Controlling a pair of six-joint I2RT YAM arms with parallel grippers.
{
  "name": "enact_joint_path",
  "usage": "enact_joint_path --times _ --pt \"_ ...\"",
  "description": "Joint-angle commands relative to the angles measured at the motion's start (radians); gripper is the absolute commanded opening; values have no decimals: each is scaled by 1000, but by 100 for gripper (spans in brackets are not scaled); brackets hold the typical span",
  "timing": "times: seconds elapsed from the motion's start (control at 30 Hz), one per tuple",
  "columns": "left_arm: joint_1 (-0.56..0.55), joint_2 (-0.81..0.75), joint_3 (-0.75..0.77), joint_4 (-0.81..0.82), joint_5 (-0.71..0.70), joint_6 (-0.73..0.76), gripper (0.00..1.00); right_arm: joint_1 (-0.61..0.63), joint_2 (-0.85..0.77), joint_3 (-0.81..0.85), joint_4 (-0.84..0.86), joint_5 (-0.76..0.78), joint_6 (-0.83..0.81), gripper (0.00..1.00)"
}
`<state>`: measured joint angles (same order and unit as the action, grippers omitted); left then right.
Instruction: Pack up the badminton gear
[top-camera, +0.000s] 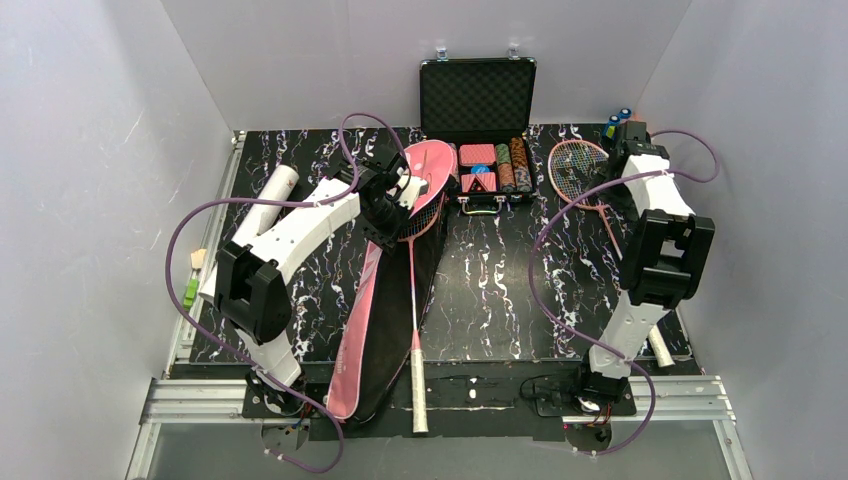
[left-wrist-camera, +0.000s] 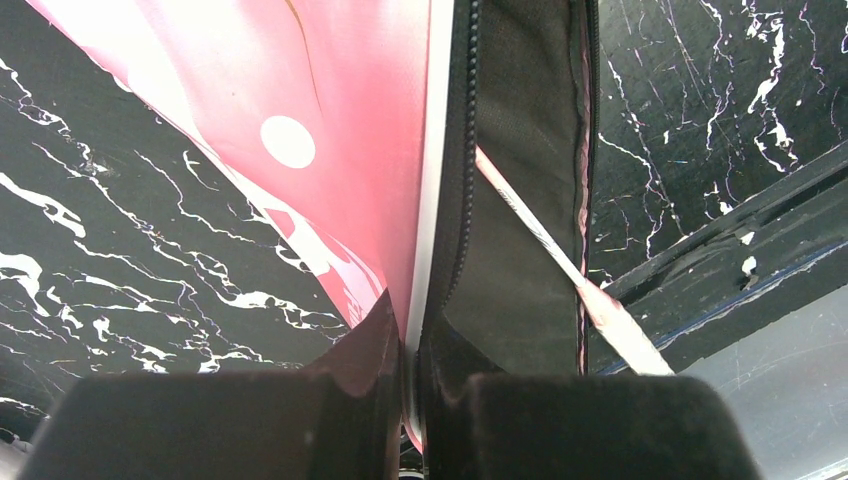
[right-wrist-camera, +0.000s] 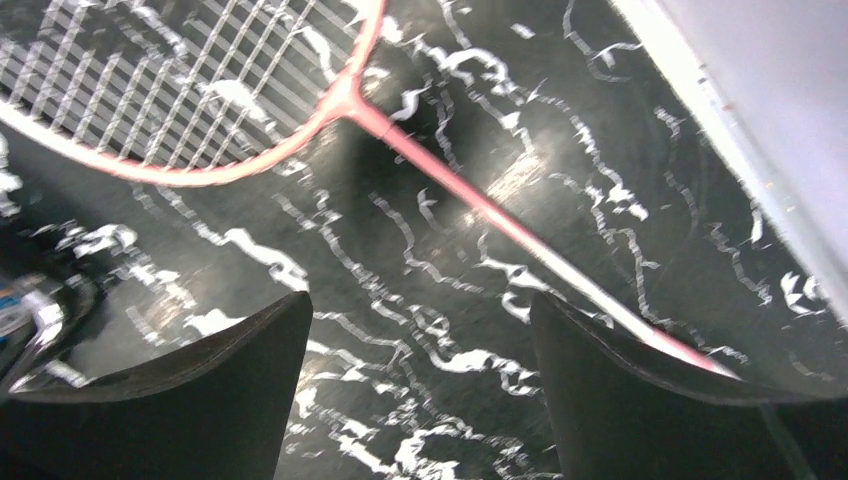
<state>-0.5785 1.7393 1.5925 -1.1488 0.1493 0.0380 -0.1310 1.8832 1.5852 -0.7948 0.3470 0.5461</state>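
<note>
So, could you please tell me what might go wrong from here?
1. The left fingers pinch only a thin edge of the pink bag; it might slip free and drop over the racket lying inside.
2. That racket's handle sticks out of the bag at the near end, so tugging the bag could shift it out.
3. The right fingers hang open above the thin shaft of the second racket, flat on the table; closing there may miss or scrape.

Black table (top-camera: 500, 290) showing white marble streaks, racket bag (top-camera: 352, 330) glowing pink with a white dot and black inside, near racket (top-camera: 418, 380) and far racket (top-camera: 577, 170) wearing pink frames, poker case (top-camera: 477, 95) looking black, chips (top-camera: 510, 165) showing red and green.
</note>
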Motion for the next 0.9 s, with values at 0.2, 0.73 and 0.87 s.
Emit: enact_joint_path --times 0.2,0.73,0.87 --pt "5 -47 47 6 37 -18 0 -64 72 -32 99 51 -279 87" --pt "4 -62 53 8 46 -23 0 -150 167 -49 133 -194 -343 80" --pt "5 -59 55 3 50 -24 0 -150 174 -56 125 -225 -342 77"
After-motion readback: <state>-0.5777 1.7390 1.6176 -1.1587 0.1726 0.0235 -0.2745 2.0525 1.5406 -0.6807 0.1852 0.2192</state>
